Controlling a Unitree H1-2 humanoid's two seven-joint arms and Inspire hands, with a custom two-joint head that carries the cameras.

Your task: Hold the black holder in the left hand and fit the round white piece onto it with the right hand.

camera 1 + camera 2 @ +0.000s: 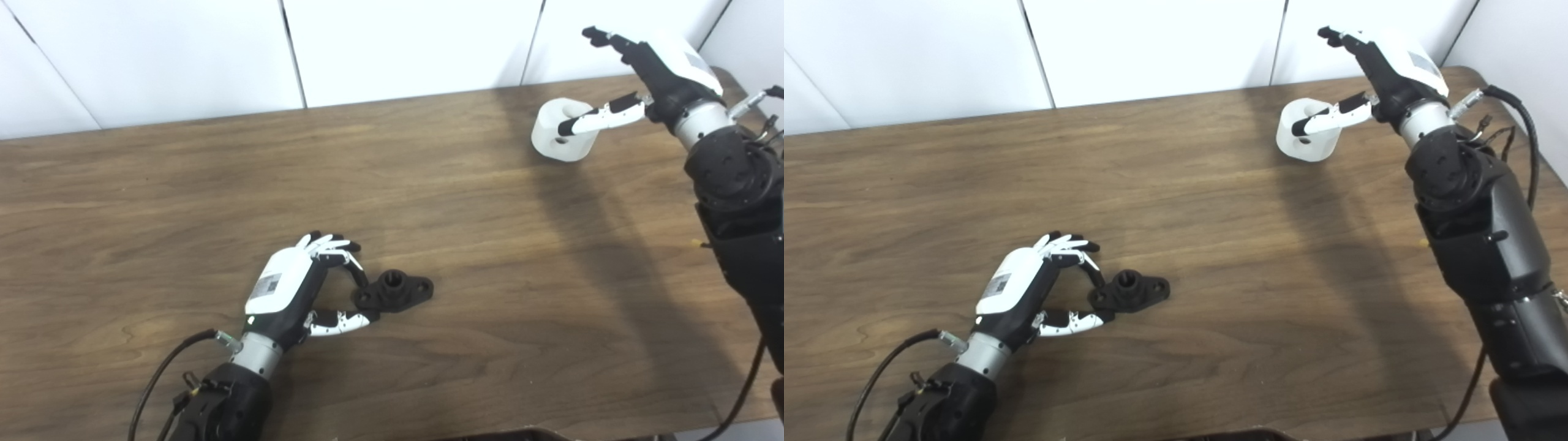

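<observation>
My table [184,184] is the biggest thing here: a broad slab with a brown wood grain and a smooth, slightly glossy face, backed by plain white wall panels [398,43].

Far across the table from the black holder, near the back right corner, sits the round white piece [560,131], a chunky matte cylinder with a hollow centre and a small hole in its side wall. My right hand [643,73] is beside it, fingers spread wide; the thumb hovers well above the piece, while the other fingers point up and away. I have no grip on it; the thumb does not touch it.

The black holder [395,291] lies flat on the wood, toward the front edge: a dull black flange with rounded ears, small holes in them, and a short raised collar with an open bore. My left hand [294,288] rests just beside it, fingers curled loosely around the holder's near end, thumb tip at its edge, not clamped.
</observation>
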